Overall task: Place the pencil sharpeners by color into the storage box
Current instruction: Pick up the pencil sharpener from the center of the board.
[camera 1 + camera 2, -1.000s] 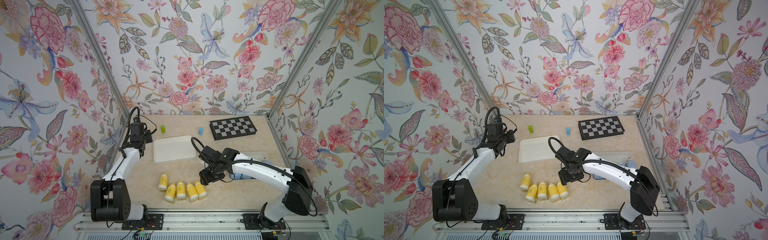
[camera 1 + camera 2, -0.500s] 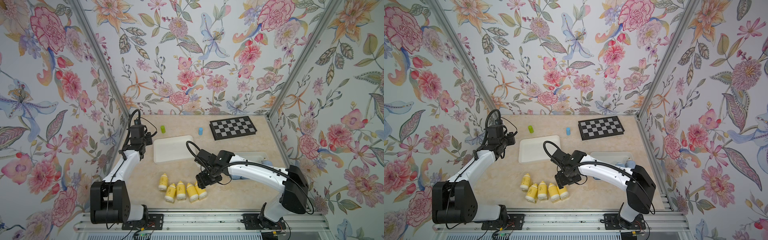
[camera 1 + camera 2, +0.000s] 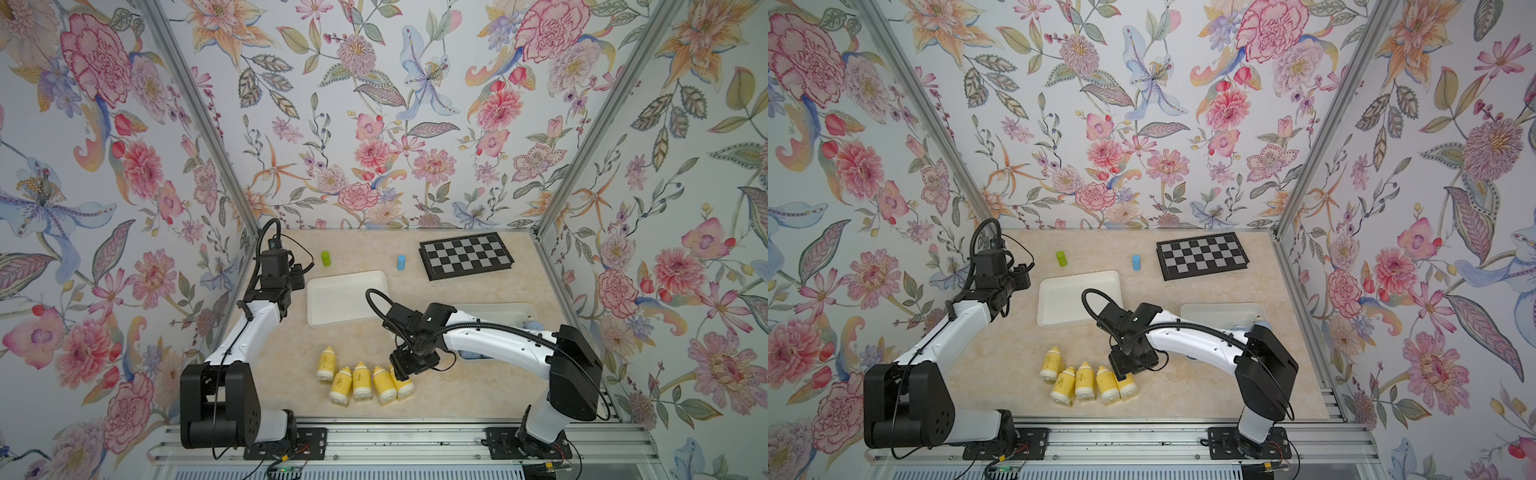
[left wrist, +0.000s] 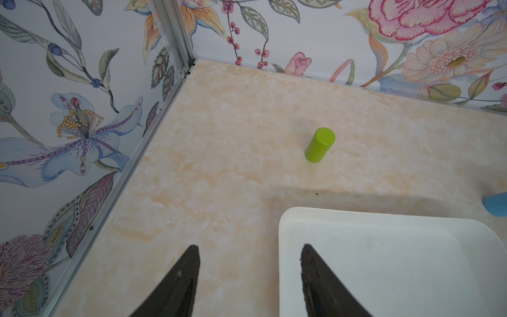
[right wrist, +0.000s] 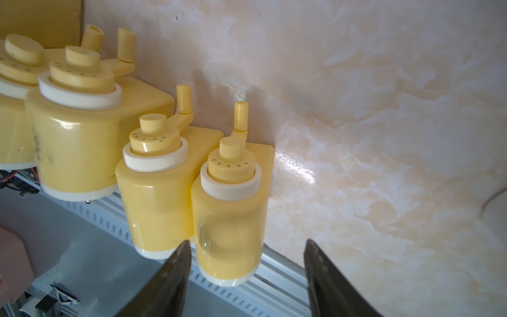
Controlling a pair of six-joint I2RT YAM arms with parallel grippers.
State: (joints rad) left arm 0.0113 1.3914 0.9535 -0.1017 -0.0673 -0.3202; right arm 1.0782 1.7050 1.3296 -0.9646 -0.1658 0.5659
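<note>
Several yellow pencil sharpeners (image 3: 361,380) (image 3: 1084,380) lie side by side near the table's front edge. My right gripper (image 5: 248,244) (image 3: 401,374) is open, low over the rightmost sharpener (image 5: 229,208). That sharpener's white base end lies between the fingers, close to one finger (image 5: 178,269). An empty white storage box (image 3: 345,299) (image 4: 384,260) sits mid-table. My left gripper (image 4: 250,249) is open and empty beside its back-left corner. A second white box (image 3: 498,309) at the right holds several pale-blue sharpeners (image 3: 532,325), mostly hidden by my right arm.
A green cylinder (image 3: 326,258) (image 4: 319,145) and a blue cylinder (image 3: 401,262) stand upright behind the middle box. A checkerboard (image 3: 465,256) lies at the back right. Floral walls close in three sides, and a metal rail (image 3: 395,440) runs along the front.
My right gripper has moved toward the front edge and down over the rightmost yellow sharpener. The left arm has shifted only slightly.
</note>
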